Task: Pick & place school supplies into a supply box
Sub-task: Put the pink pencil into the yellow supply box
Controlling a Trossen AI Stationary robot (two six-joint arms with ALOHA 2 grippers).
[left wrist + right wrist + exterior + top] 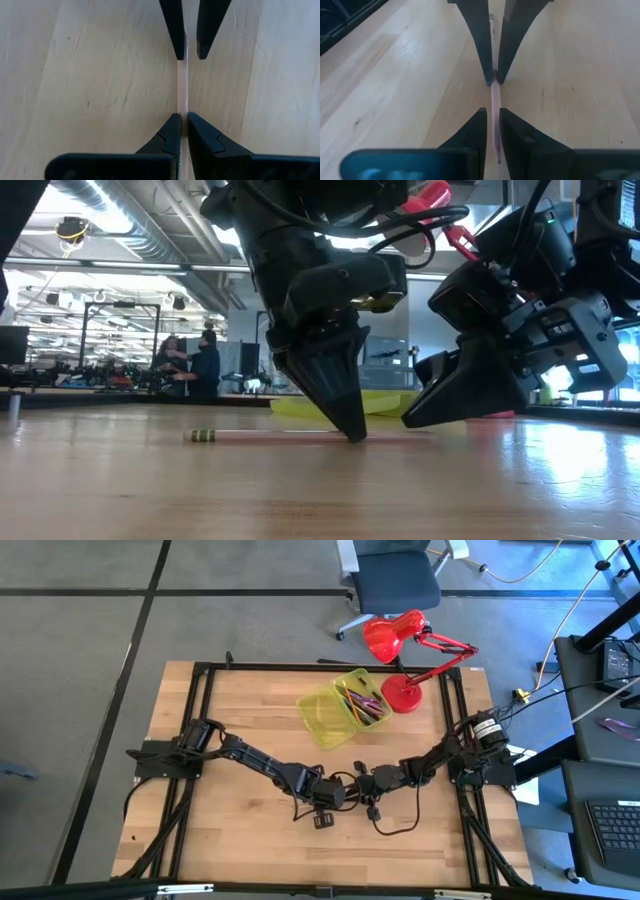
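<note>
A pale pink pencil (270,436) lies flat on the wooden table; its banded eraser end (203,436) points toward the table's left edge. My left gripper (183,119) points steeply down and is shut on the shaft. My right gripper (493,117) slants in low from the right. Its fingers stand narrowly apart on either side of the pencil's pointed end (497,157). The supply box (345,708) lies open at the far middle, and its right half holds several pens and pencils. My left gripper pinches the pencil's shaft (183,102) between its two fingertips, one on each long side. The fingers come steeply from above, slanting from the table's left. The pencil stays level, lying on the table along its whole length. My right gripper: I cannot tell whether it touches the pencil.
A red desk lamp (405,650) stands just right of the box at the far edge. Black cables on the arms loop above the table near the grippers. Bare wood stretches to the near and left sides. People stand far behind the table in the low view.
</note>
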